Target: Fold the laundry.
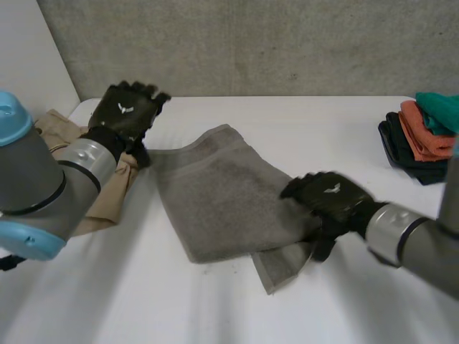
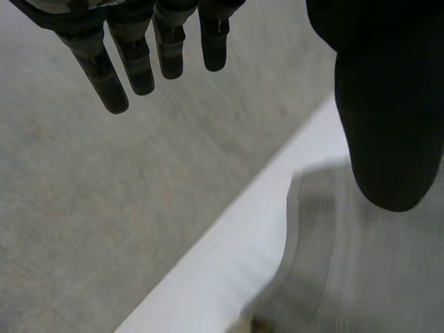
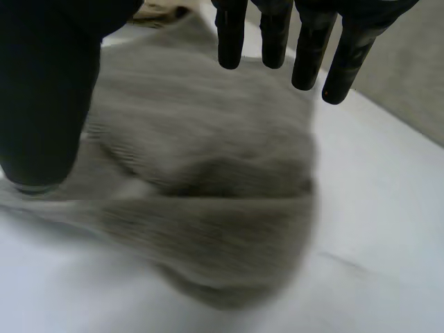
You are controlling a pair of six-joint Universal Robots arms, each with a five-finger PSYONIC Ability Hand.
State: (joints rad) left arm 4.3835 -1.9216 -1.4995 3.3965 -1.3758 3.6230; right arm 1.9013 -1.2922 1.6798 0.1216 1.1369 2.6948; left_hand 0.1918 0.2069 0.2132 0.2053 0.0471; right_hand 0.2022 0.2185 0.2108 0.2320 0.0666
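When reading from the near edge of the table (image 1: 143, 308) outward, note first the grey towel (image 1: 215, 190) across the table's middle: doubled over at least once, edges unmatched, a strip of the lower layer poking out at its near right corner. Right hand (image 1: 331, 201) above the towel's right edge, toward that corner; fingers (image 3: 274, 35) straight and parted from the thumb, gripping nothing. Farther back, left hand (image 1: 128, 111) raised by the towel's far left corner, fingers (image 2: 132, 59) likewise straight, holding nothing. Beneath the left arm, near the table's left edge, a beige garment (image 1: 118, 188), crumpled and unfolded. Toward the far right corner, a stack of folded cloths (image 1: 419, 140): black below, orange and teal above.

Progress, as a judgement: stack apparently finished; towel mid-fold, wanting squaring and probably one more fold; beige garment not yet begun. Roughly midway.

From the head view, take the whole layout: both hands, garment and stack. From the right wrist view, take the towel's thick, soft hump below the palm. From the left wrist view, take the towel's corner lying free below the thumb, beside the table's far edge and the grey wall (image 2: 104, 208).
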